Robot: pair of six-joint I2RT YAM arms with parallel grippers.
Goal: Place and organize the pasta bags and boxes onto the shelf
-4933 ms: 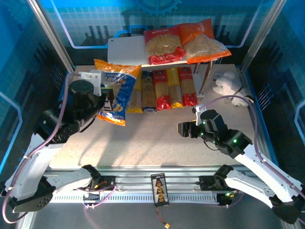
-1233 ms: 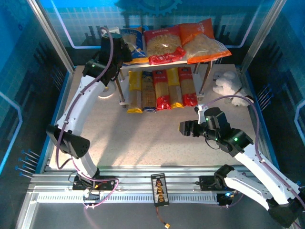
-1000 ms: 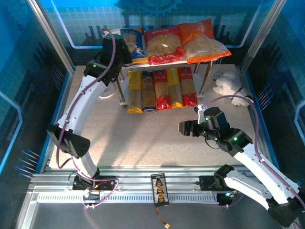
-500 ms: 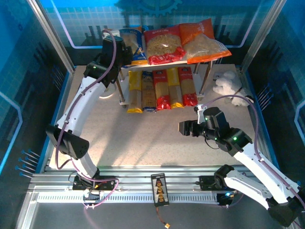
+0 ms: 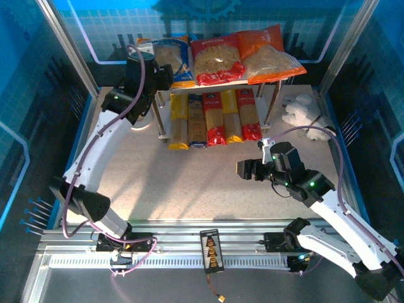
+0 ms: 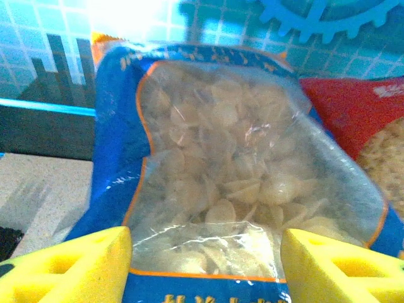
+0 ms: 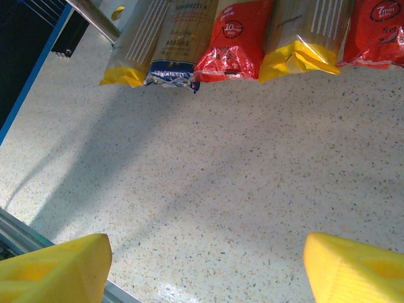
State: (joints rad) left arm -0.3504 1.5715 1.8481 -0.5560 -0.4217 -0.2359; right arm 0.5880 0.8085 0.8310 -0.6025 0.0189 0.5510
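Observation:
On the shelf's [image 5: 255, 80] top board lie three bags: the blue-yellow bag [image 5: 174, 58] [image 6: 233, 170] at the left, a red bag [image 5: 214, 60] [image 6: 353, 107] in the middle, an orange bag [image 5: 268, 53] at the right. My left gripper [image 5: 158, 71] [image 6: 205, 271] is open at the blue-yellow bag's near end, with its yellow fingers [image 6: 69, 265] apart on either side. Several pasta boxes [image 5: 214, 117] [image 7: 237, 38] lie side by side under the top board. My right gripper [image 5: 243, 170] [image 7: 205, 278] hovers open above bare tabletop in front of them.
A white plush toy [image 5: 303, 113] sits at the table's right rear, beside a shelf post [image 5: 273, 104]. Blue enclosure walls and metal frame bars close in the sides. A black strip [image 5: 211, 249] lies on the front rail.
The blue-yellow bag went from the table's left up onto the top board. In the last second the left gripper opened and drew back a little left. The right arm stayed still.

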